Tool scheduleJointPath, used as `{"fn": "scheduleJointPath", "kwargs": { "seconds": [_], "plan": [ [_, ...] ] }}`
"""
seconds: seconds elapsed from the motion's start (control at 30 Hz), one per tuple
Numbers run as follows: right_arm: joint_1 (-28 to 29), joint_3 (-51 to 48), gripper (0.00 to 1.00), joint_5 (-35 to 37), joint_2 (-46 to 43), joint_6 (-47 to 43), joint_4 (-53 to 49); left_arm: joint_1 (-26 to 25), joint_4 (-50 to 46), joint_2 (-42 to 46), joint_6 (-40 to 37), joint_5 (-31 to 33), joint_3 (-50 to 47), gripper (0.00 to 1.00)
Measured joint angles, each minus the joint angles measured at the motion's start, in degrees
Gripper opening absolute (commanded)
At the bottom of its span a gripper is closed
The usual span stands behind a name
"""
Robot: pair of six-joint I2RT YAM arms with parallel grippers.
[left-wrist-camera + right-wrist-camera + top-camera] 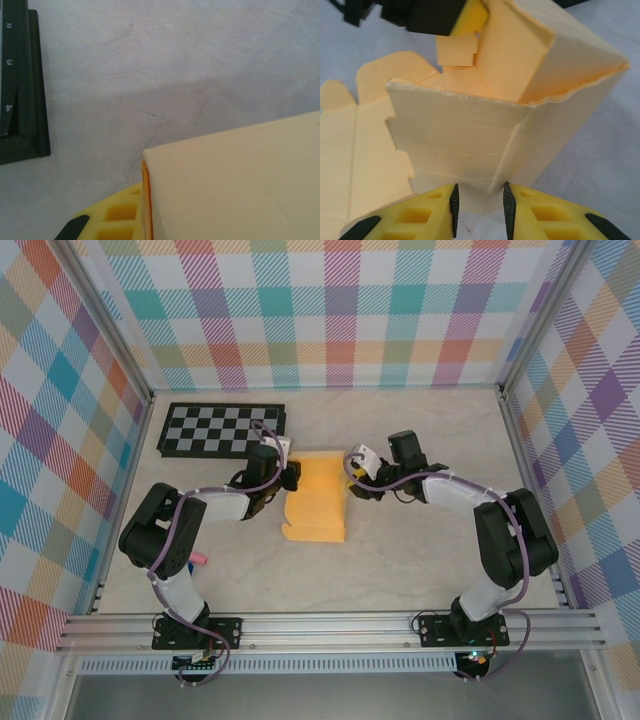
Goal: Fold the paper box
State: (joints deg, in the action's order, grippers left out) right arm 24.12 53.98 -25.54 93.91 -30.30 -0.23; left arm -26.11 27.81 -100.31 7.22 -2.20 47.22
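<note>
1. Now, half-erected box [318, 502] sits at the centre of the table [420, 570], near flap flat.
2. Left gripper [290, 476] is clamped on box's left wall.
3. Right gripper [479, 200] is part open, jaws astride box's right corner.
4. Checkerboard [222, 430] lies far left.

A robotics lab cell: colourful plaid panel walls [330, 310] and silver aluminium frame rails [330, 628] are enclosing a pale marbled bench [420, 560].

High rear overview; both wrist cameras close on the paper box [465, 140]
</note>
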Motion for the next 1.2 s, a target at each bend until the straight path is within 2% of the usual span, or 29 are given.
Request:
{"fn": "scheduleJointPath", "kwargs": {
  "seconds": [0.4, 0.63, 0.93, 1.07, 1.2],
  "plan": [
    [4.44, 0.63, 0.36, 13.49, 4.33, 5.07, 8.33, -0.04, 1.77, -0.04, 0.44, 3.80, -0.92, 0.00],
    [4.42, 4.13, 0.38, 14.01, 7.15, 5.77, 9.14, -0.11, 1.77, -0.13, 0.46, 3.74, -0.87, 0.00],
    [4.48, 5.25, 0.32, 14.82, 9.55, 6.62, 10.27, -0.04, 0.37, -0.13, 0.74, 4.09, -0.76, 0.00],
    [5.46, 5.22, 0.32, 18.25, 10.29, 8.11, 12.81, -0.07, -0.11, -0.13, 1.99, 4.61, -0.74, 0.00],
    [7.61, 5.11, 0.30, 24.92, 11.15, 10.21, 16.83, -0.87, 1.22, -0.13, 2.82, 7.45, -1.09, 0.00]
  ]
}}
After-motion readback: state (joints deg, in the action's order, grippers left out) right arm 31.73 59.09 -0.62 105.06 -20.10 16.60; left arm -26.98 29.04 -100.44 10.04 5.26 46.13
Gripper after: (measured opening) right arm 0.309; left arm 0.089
